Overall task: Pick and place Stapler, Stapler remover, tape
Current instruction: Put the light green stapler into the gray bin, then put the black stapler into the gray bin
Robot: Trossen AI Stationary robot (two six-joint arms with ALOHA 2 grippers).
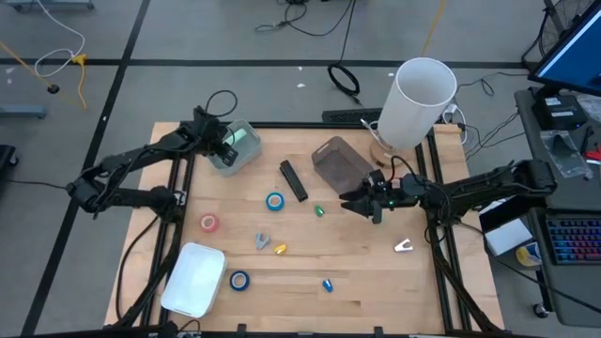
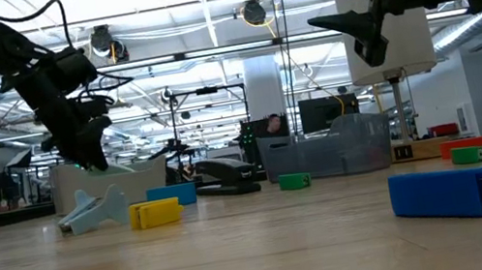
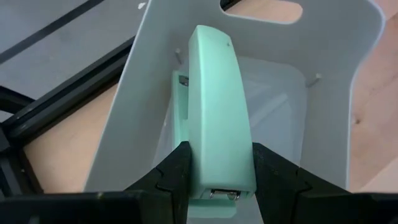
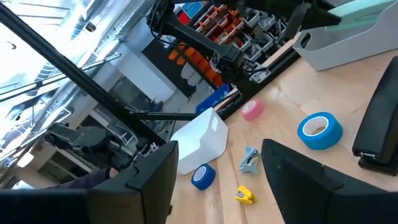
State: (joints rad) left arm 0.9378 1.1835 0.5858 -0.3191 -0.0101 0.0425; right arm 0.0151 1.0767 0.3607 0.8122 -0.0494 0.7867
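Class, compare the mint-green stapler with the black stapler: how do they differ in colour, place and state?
The mint-green stapler is pale; the black stapler is dark. The mint-green stapler is held between the fingers of the left gripper over the clear grey bin; the black stapler lies free on the wooden table, beside the light-blue tape roll. Both are long and narrow.

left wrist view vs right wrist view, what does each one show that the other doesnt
Only the left wrist view shows the mint green stapler clamped between the left gripper fingers, above the grey bin's floor.

Only the right wrist view shows the open right gripper, the light blue tape roll, pink tape roll, dark blue tape roll and white bin.

Both show the grey bin and the wooden table.
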